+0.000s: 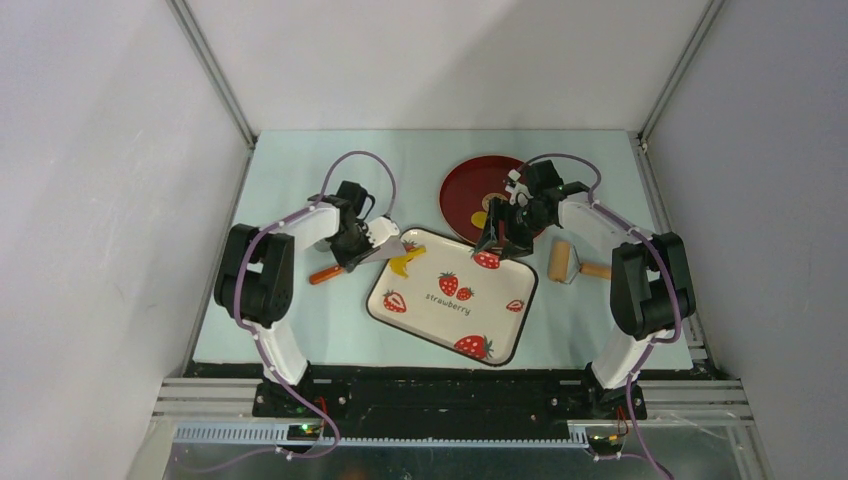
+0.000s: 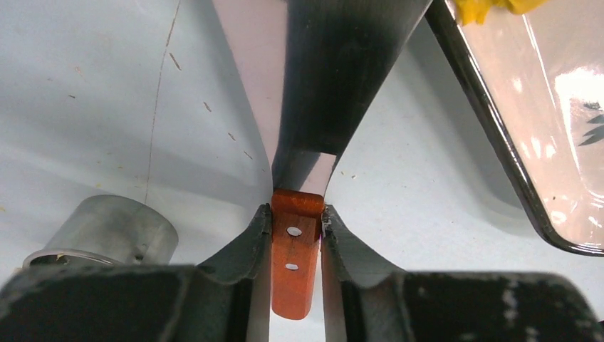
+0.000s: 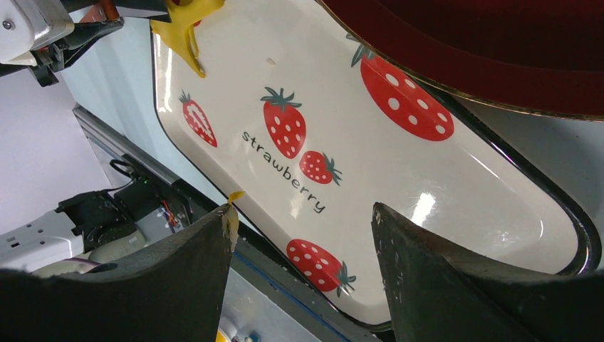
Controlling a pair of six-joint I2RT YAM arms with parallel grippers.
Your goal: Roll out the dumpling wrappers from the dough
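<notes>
My left gripper is shut on the orange handle of a wide-bladed knife, whose blade reaches toward the strawberry tray. A banana-shaped yellow dough scrap lies at the tray's far-left corner, just past the blade tip; it also shows in the left wrist view and the right wrist view. A small yellow wrapper disc lies on the red plate, partly hidden by my right gripper. That gripper is open and empty above the tray's far edge, with a yellow crumb on one fingertip.
A wooden roller lies on the table right of the tray. A metal ring cutter stands on the table beside my left gripper. The red plate's rim overlaps the tray's far edge. Grey walls enclose the table.
</notes>
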